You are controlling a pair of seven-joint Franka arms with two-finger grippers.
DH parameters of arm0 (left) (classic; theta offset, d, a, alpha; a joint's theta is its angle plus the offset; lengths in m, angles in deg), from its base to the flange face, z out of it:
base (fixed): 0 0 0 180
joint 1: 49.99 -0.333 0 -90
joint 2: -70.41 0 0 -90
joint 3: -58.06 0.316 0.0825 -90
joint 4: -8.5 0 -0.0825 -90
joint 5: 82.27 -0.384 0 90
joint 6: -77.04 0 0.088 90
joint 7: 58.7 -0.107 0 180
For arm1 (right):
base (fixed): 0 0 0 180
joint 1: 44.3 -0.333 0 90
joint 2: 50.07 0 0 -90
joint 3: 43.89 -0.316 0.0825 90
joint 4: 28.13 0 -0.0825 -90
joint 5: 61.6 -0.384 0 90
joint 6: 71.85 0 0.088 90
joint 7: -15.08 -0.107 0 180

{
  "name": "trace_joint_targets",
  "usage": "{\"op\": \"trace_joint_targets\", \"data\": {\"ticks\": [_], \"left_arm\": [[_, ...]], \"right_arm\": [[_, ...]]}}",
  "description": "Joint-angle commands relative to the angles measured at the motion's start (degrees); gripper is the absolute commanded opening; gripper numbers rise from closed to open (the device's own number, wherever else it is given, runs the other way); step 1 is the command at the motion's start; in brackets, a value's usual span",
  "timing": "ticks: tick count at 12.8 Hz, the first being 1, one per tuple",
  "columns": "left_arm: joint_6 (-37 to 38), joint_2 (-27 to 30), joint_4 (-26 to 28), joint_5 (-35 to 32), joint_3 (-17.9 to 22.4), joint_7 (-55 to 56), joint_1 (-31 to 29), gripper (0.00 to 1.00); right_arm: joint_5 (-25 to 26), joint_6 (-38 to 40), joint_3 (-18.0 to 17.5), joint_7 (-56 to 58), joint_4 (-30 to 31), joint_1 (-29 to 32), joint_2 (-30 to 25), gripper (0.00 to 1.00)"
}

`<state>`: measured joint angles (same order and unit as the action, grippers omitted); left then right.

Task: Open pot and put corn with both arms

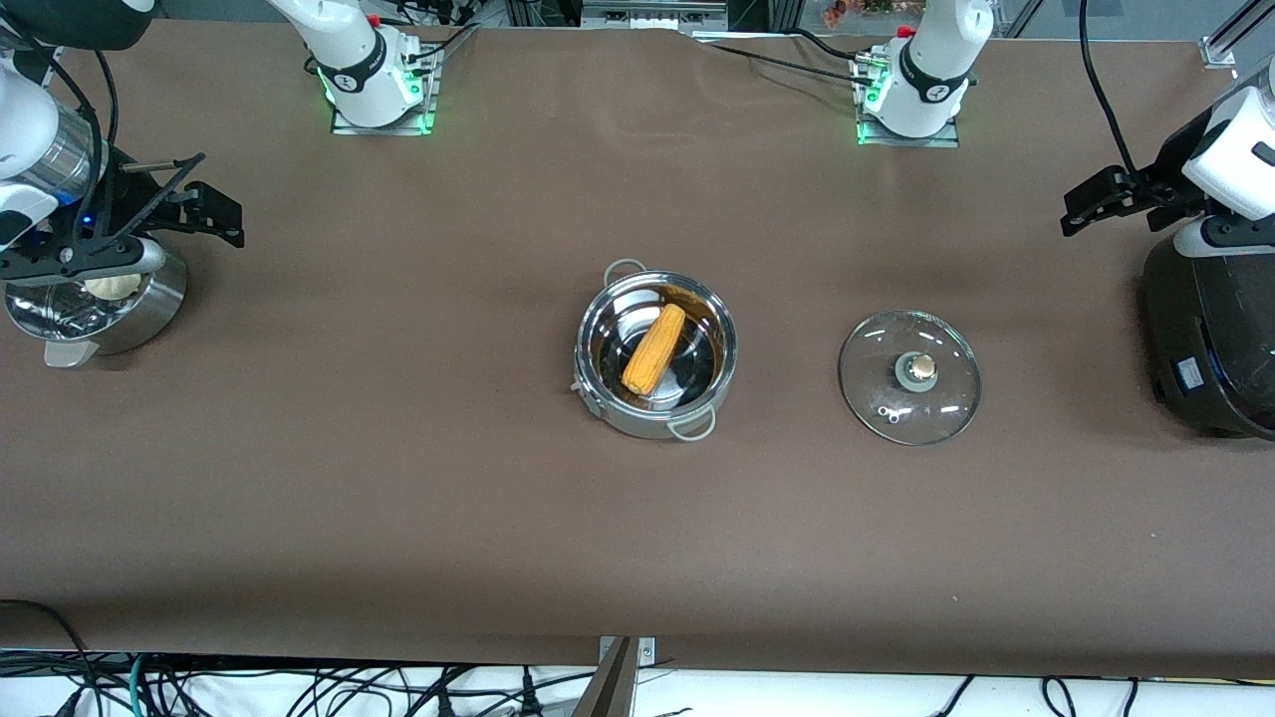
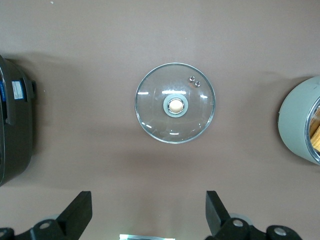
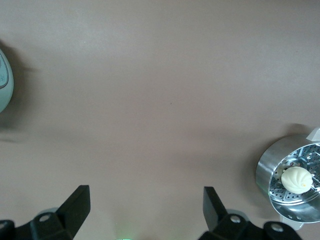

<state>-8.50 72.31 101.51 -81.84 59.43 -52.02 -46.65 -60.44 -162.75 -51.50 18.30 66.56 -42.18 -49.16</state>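
The steel pot [image 1: 610,398] stands open at the middle of the table, with the corn [image 1: 654,349] lying slantwise in it. Its glass lid [image 1: 909,376] lies flat on the table beside it, toward the left arm's end, knob up. My left gripper [image 1: 1081,204] is open and empty, up in the air next to the black cooker. In the left wrist view the lid [image 2: 175,102] is centred past my open left gripper [image 2: 148,212], and the pot's wall [image 2: 295,120] shows at the edge. My right gripper [image 1: 214,199] is open and empty above the steamer bowl; in its wrist view the right gripper [image 3: 145,207] is over bare table.
A steel steamer bowl [image 1: 159,299] with a white bun [image 1: 113,287] stands at the right arm's end; it also shows in the right wrist view [image 3: 270,170]. A black rounded cooker [image 1: 1210,339] stands at the left arm's end and shows in the left wrist view [image 2: 15,125].
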Motion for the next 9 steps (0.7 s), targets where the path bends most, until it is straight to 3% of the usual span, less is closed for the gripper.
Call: {"op": "trace_joint_targets", "data": {"ticks": [1,9], "left_arm": [[1.2,-0.2,-1.2,0.8,0.5,-0.2,0.2,1.00],[1.2,-0.2,-1.3,0.8,0.5,-0.2,0.1,1.00]], "right_arm": [[-0.1,1.5,-0.6,0.0,-2.2,0.6,0.1,1.00],[-0.1,2.4,-0.6,0.1,-2.1,0.6,0.1,1.00]]}}
